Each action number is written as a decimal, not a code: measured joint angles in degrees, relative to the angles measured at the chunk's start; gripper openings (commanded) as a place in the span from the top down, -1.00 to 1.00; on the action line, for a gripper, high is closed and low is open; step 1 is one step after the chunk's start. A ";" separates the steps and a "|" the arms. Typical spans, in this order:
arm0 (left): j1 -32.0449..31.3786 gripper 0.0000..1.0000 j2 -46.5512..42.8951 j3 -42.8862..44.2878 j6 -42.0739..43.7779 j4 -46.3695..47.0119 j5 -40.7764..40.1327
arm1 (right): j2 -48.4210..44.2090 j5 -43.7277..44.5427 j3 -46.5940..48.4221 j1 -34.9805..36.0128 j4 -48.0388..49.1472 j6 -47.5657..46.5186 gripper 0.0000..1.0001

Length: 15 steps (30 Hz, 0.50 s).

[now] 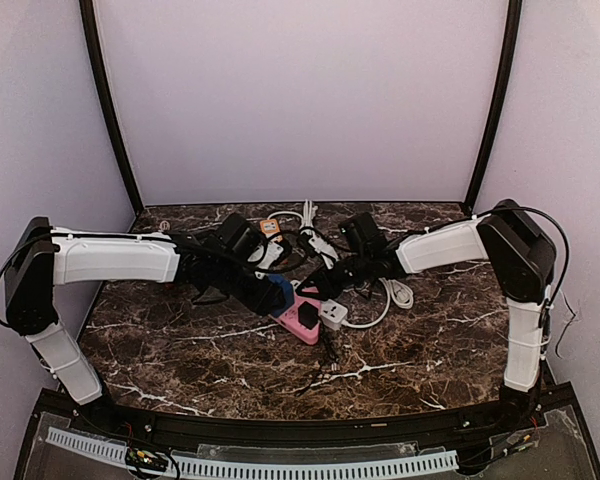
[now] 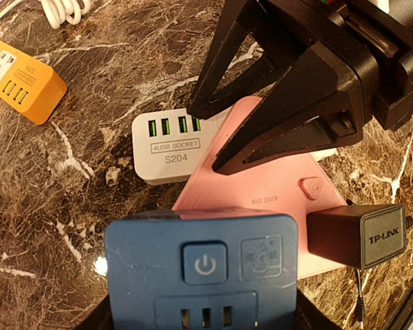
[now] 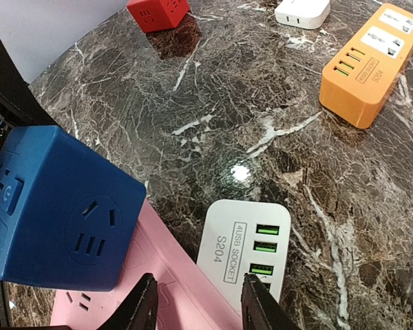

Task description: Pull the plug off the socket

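Observation:
A blue cube socket (image 2: 203,261) sits on one end of a pink power strip (image 2: 261,185); whether it is plugged in cannot be seen. My left gripper (image 2: 203,320) is shut on the cube's sides. A black TP-LINK adapter (image 2: 358,235) sticks out of the strip's side. My right gripper (image 3: 201,306) is partly shut, with its fingers at the strip's edge beside the cube (image 3: 55,213). In the top view both grippers meet at the table's centre over the strip (image 1: 298,322), left (image 1: 270,290) and right (image 1: 325,288).
A white 4-USB socket (image 3: 244,247) lies against the pink strip. An orange power strip (image 3: 365,69), a red cube (image 3: 158,12) and a small white block (image 3: 301,12) lie further off. White cables (image 1: 395,295) and black cords tangle at the back centre.

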 measured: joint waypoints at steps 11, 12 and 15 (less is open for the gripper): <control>-1.01 0.63 0.04 1.33 0.09 -1.55 -1.92 | 0.28 -0.09 0.31 0.07 0.52 -0.59 0.22; -1.33 0.63 0.17 1.79 0.22 -2.12 -2.56 | 0.28 -0.13 0.35 0.09 0.61 -0.61 0.22; -0.83 0.63 0.35 2.16 -0.61 -2.47 -1.38 | 0.31 -0.07 0.35 0.17 0.74 -0.79 0.22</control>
